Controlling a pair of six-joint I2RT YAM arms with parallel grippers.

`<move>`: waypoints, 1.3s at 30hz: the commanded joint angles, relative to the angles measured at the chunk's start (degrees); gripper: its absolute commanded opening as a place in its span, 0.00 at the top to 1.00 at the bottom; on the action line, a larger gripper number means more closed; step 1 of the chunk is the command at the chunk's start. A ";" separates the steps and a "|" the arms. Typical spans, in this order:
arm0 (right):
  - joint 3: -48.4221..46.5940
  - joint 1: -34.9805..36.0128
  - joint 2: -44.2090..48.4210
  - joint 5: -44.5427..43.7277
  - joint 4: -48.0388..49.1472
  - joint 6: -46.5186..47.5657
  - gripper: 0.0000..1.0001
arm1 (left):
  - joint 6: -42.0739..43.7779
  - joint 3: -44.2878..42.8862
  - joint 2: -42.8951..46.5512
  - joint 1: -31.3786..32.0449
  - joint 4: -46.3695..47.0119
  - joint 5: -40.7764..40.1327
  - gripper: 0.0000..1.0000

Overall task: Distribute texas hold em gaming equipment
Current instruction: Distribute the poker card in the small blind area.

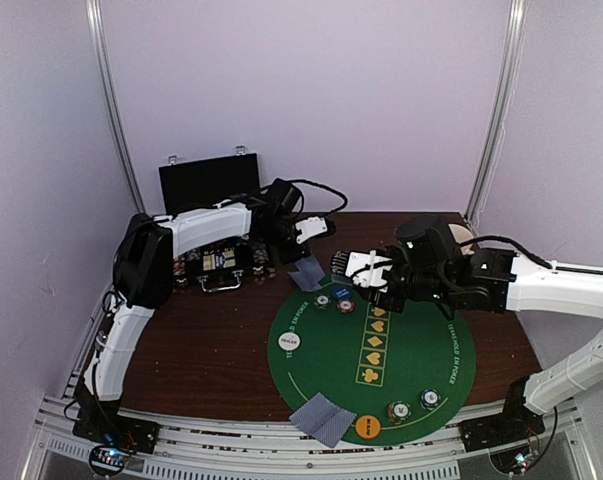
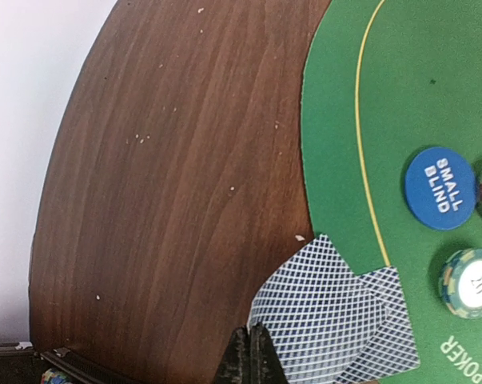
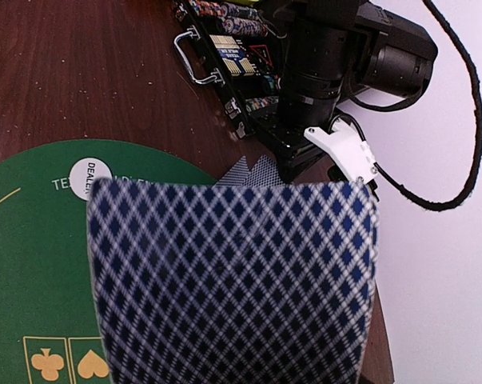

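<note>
Far left, the chip case (image 1: 209,185) stands open at the back of the table (image 2: 185,200). Just to the right of it, my left claw (image 2: 252,340) is pinched fully closed. Its tips sit right at the edge of a pair of cards (image 2: 328,320) lying face down and fanned, half on wood, half on the green mat (image 2: 344,96). Whether I've nipped a card edge or merely touch it, I can't tell. Beside that pair sit the small-blind disc (image 2: 440,188) and a striped chip (image 2: 470,282).

Moving across: the dealer disc (image 1: 289,341) is on the mat's left side, and a second pair (image 1: 321,418) lies at the near rim with the orange disc (image 1: 367,427) just beside it. Two chips (image 1: 399,410) follow.

Over on the right, my right claw (image 1: 364,268) hangs above the mat's far side, clamped on a blue-backed card (image 3: 233,280) that bows across the wrist view. It could be one card or several; my fingers are hidden behind it.

Two seats look dealt, so I reckon the deal is midway. This card wants a home, probably the printed boxes (image 1: 374,345) down the mat's middle, or another seat. The next move calls for lowering it flat, clear of the left claw close by, and releasing without dragging the laid pair.
</note>
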State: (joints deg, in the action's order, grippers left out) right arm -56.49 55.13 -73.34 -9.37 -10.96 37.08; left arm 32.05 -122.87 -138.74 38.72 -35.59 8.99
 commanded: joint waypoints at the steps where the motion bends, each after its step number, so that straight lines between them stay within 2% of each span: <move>1: 0.81 -0.25 0.85 -0.04 1.20 -1.18 0.57 | 5.45 0.83 -2.42 0.35 2.81 -2.34 1.00; 23: 1.55 -0.22 1.05 -0.06 2.18 -2.18 0.57 | 11.01 2.55 -6.42 2.17 8.91 -5.09 1.00; 36: 1.78 -0.25 1.37 -0.10 1.53 -2.03 0.57 | 8.34 2.22 -5.79 2.90 11.48 -7.58 1.00; 39: 1.71 -0.24 1.49 -0.17 1.08 -2.01 0.57 | 7.25 2.24 -4.88 2.94 11.51 -7.52 0.87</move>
State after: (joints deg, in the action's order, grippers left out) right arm -55.31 55.13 -73.34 -9.37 -10.15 35.66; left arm 41.28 -120.75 -144.42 41.01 -26.55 1.78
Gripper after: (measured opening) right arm 0.434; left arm 0.073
